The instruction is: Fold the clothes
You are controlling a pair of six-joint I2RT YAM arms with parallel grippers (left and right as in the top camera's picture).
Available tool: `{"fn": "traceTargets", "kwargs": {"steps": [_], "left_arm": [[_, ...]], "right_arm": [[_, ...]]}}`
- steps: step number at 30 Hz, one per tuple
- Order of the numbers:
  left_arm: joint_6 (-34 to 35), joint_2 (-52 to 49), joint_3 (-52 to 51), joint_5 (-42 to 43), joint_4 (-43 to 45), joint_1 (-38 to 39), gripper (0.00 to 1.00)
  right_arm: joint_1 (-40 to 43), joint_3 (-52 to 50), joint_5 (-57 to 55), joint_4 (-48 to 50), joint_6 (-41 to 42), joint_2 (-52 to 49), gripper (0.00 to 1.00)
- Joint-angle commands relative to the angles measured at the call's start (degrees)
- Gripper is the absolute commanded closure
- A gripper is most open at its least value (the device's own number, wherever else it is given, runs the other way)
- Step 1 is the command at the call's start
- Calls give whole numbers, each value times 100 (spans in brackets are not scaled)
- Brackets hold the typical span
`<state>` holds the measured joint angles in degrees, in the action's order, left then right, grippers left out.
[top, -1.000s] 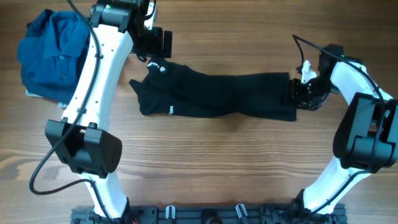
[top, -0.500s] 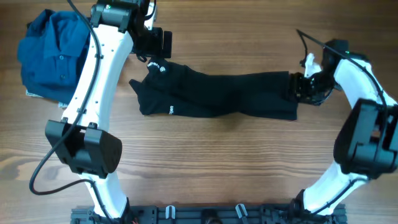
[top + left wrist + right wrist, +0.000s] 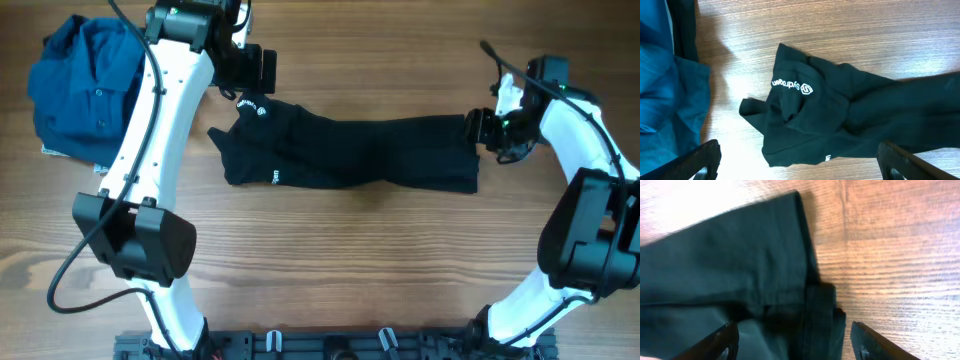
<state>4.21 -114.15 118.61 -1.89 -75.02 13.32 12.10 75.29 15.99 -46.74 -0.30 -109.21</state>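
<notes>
The black shirt lies bunched in a long band across the middle of the desk. Its long axis runs side to side, logo end toward the left arm and hem toward the right. Only the overhead view takes in its full length and the whole blue shirt. The left wrist view shows the white lettering (inverted there). The left fingers stand wide above the logo end, holding nothing. The right fingers are spread over the hem corner, pinching nothing.
</notes>
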Motion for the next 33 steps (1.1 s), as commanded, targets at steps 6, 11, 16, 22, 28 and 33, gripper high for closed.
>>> {"fn": "traceTargets", "kwargs": {"steps": [6, 11, 16, 22, 28, 33], "left_arm": [[74, 4, 11, -81, 0, -37, 0], [76, 4, 11, -127, 4, -37, 0], [76, 4, 11, -127, 7, -37, 0], [76, 4, 11, -127, 4, -37, 0], [76, 4, 11, -125, 7, -37, 0], [79, 4, 11, -122, 11, -37, 0]], "right_arm": [[-48, -754, -315, 597, 201, -52, 29], [-59, -1040, -321, 953, 343, -52, 41], [-122, -1279, -315, 1248, 520, -52, 75], [-79, -1211, -234, 1296, 929, -37, 96], [529, -577, 105, 737, 708, 87, 96], [1211, 151, 557, 179, 149, 111, 96]]}}
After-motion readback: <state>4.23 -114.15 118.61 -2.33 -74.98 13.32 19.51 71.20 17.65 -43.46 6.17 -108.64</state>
